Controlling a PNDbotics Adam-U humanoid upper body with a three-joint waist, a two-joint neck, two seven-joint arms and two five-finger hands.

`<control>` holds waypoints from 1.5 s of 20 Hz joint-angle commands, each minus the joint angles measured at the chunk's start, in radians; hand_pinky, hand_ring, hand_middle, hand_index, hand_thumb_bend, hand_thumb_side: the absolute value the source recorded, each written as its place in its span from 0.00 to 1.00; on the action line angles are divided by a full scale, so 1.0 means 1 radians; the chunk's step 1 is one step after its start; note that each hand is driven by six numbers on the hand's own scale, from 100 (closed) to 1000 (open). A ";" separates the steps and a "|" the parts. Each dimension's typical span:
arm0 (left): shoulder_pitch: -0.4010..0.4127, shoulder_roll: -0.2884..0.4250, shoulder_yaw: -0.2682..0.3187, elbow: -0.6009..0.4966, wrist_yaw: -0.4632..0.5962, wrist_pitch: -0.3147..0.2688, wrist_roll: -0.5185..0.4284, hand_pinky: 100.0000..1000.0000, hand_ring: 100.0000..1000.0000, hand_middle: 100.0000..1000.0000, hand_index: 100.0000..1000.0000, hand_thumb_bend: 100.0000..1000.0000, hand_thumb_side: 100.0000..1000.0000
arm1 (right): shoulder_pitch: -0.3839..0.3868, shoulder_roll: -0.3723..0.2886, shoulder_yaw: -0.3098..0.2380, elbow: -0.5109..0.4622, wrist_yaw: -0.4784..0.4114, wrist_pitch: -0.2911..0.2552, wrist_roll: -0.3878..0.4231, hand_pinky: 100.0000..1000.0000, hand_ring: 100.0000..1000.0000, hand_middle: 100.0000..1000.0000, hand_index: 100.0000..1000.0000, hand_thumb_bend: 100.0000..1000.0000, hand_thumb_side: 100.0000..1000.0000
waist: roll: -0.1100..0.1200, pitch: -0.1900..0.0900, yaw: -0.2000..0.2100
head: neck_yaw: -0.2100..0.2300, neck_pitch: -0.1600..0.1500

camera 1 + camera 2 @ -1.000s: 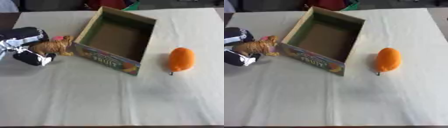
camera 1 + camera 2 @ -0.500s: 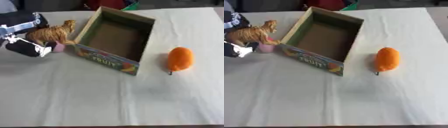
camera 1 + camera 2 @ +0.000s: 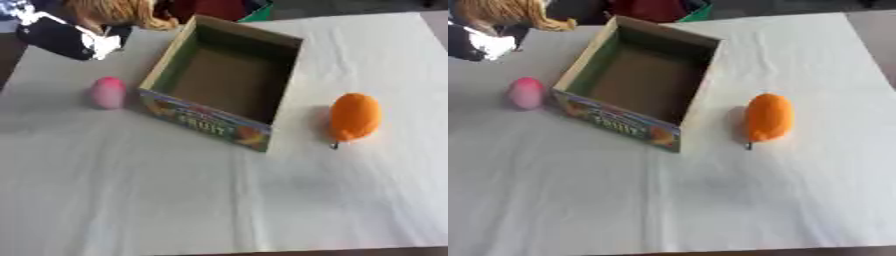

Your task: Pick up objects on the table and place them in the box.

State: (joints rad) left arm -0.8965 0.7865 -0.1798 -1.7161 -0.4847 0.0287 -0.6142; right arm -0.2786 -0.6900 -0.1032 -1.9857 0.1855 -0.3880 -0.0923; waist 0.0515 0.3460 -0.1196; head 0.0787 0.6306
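My left hand (image 3: 61,37) is raised at the upper left, shut on a brown striped toy animal (image 3: 118,11) that hangs in the air left of the box's far corner. The open cardboard box (image 3: 226,82) with a printed fruit front stands empty in the middle of the table. A small pink egg-shaped thing (image 3: 108,92) lies on the cloth just left of the box. To the right of the box, apart from it, lies an orange fruit (image 3: 354,116). My right hand shows in neither view.
A white cloth (image 3: 219,200) covers the table. Red and green things (image 3: 662,9) sit past the far edge behind the box. The dark table edge shows at the left (image 3: 7,55).
My left hand has lifted the toy animal up off the table toward the top left. The pink thing, earlier partly hidden beside the toy, now lies uncovered. The camera has tilted.
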 commanded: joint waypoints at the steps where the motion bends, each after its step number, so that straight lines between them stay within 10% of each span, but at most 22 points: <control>1: -0.054 -0.018 -0.012 0.041 -0.036 -0.011 0.041 0.28 0.32 0.18 0.24 0.00 0.25 | -0.019 -0.026 -0.003 -0.014 -0.013 -0.005 0.003 0.72 1.00 0.60 0.81 0.00 0.80 | -0.001 -0.015 -0.009 | 0.010 -0.019; 12: -0.174 -0.172 -0.074 0.279 -0.168 -0.094 0.184 0.29 0.33 0.18 0.24 0.00 0.25 | -0.082 -0.007 0.010 -0.014 -0.042 -0.015 0.013 0.72 1.00 0.60 0.81 0.00 0.79 | 0.007 0.013 -0.100 | 0.054 -0.052; 30: -0.165 -0.317 -0.146 0.442 -0.437 -0.128 0.292 0.28 0.37 0.23 0.30 0.00 0.21 | -0.111 0.018 0.015 -0.014 -0.077 0.013 0.008 0.71 1.00 0.59 0.79 0.00 0.80 | 0.004 0.029 -0.110 | 0.067 -0.065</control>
State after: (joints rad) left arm -1.0460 0.4609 -0.3289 -1.2686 -0.9110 -0.1004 -0.3287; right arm -0.3786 -0.6560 -0.0825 -1.9857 0.1167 -0.3783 -0.0829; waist 0.0635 0.3952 -0.2276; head 0.1424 0.5757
